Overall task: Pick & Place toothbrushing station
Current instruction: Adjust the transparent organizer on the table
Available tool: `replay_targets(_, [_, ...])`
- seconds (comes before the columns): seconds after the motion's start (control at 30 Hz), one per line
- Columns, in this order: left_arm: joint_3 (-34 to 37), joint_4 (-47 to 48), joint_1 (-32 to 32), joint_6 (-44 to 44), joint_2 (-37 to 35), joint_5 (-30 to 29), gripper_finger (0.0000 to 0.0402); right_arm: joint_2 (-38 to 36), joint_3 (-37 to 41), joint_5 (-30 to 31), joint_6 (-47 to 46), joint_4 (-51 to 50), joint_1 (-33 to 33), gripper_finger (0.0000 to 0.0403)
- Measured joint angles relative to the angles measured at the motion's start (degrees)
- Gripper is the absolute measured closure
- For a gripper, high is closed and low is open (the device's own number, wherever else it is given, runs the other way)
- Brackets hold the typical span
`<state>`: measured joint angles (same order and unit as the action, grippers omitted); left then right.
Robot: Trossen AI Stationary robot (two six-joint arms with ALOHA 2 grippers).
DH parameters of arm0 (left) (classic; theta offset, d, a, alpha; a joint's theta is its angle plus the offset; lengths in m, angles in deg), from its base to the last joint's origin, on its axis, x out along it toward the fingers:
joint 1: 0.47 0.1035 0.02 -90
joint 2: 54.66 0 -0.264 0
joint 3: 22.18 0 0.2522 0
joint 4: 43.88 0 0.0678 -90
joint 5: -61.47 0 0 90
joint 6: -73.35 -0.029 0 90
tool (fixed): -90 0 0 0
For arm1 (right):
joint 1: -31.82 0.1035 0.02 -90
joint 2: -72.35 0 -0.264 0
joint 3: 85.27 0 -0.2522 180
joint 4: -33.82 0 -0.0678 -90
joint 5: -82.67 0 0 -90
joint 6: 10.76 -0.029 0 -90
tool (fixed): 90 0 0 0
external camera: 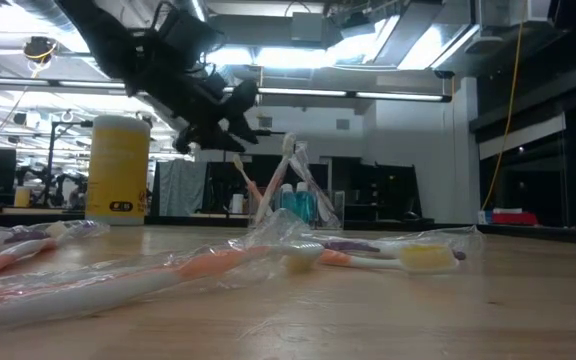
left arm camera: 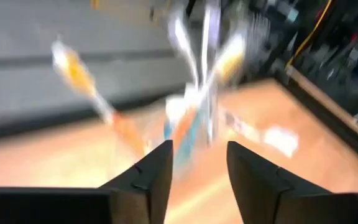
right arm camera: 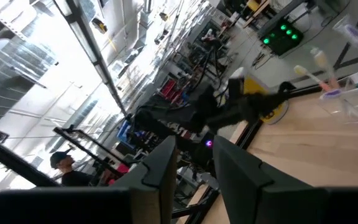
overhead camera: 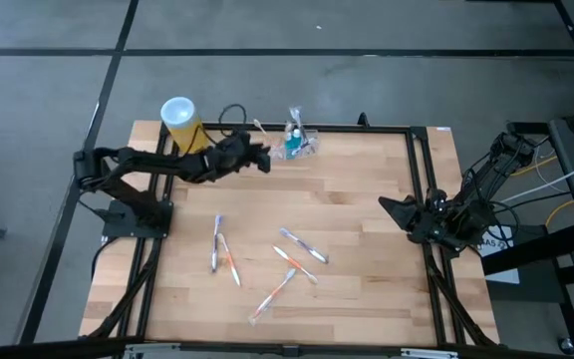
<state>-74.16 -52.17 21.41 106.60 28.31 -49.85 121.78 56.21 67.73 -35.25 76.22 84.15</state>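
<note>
Wooden table [overhead camera: 367,249]: toothbrushing station [overhead camera: 298,143] just beyond left jaws [overhead camera: 264,159], untouched.

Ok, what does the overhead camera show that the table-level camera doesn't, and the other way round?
Only the high view shows the right gripper, parked open at the table's right edge, and how the wrapped toothbrushes are scattered across the wooden table. Only the low view shows that the left gripper is raised off the table. Both show the left gripper, open, close to the clear toothbrushing station with brushes standing in it, and the yellow canister at the back.
</note>
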Motion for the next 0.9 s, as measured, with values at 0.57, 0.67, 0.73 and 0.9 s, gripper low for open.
replay_targets(0.57, [-3.7,5.32,4.52,22.75,12.41,15.96,0.0398,-0.02,0.0,-0.95,4.59,-0.01,-0.42,0.0294])
replay_targets(0.67, [-5.85,5.65,5.4,23.98,14.88,16.53,0.0399,-0.02,0.0,-1.07,5.49,0.02,-0.39,0.0294])
replay_targets(0.73, [-7.49,5.59,6.06,23.97,15.61,16.21,0.04,0.0,0.0,-1.17,5.53,-0.02,-0.39,0.0294])
replay_targets(0.9, [-9.35,6.23,8.4,23.37,17.37,13.74,0.0399,-0.02,0.0,-2.03,5.9,0.0,-0.38,0.0294])
